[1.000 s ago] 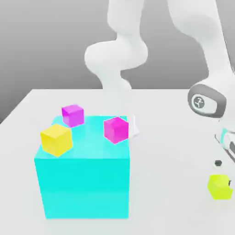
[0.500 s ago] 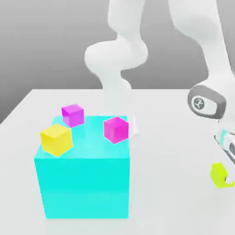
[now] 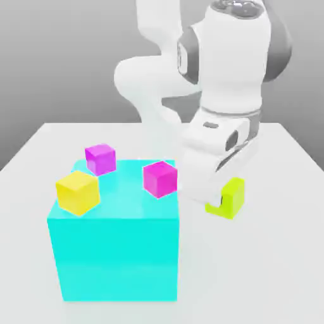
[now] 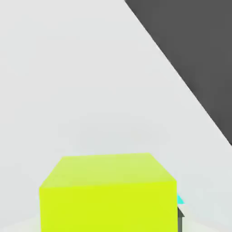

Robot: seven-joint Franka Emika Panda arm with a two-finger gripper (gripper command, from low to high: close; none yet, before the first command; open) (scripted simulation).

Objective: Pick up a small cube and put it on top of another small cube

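**Desk:** Where are you in the job?

**Me:** Partway, I'd say. I'm carrying the lime cube (image 3: 230,197) with the arm (image 3: 221,82); it's hanging under the hand, to the exterior view's right of the big cyan block (image 3: 114,243) and just beside its upper right corner. It looks to be clear of the white table (image 3: 266,266), though I'm judging that from its height against the block.

**Desk:** So the gripper is clamped on it?

**Me:** I'm reading it that way. In the hand view the lime cube (image 4: 108,192) is sitting right up close beneath the camera, which fits a cube pinched between the fingers. The gripper (image 3: 218,201) itself is mostly hidden behind the hand's body, so I'm inferring the pinch more than seeing it.

**Desk:** What's waiting as a landing spot?

**Me:** Three small cubes are sitting on top of the cyan block: a yellow cube (image 3: 77,192) near its front left corner, a magenta cube (image 3: 159,178) toward the right edge, and a second magenta cube (image 3: 100,158) at the back. The nearer magenta one is closest to what I'm holding.

**Desk:** And what's left?

**Me:** The pickup looks done. Lining up over one of those cubes, lowering, and letting go are all not yet done.
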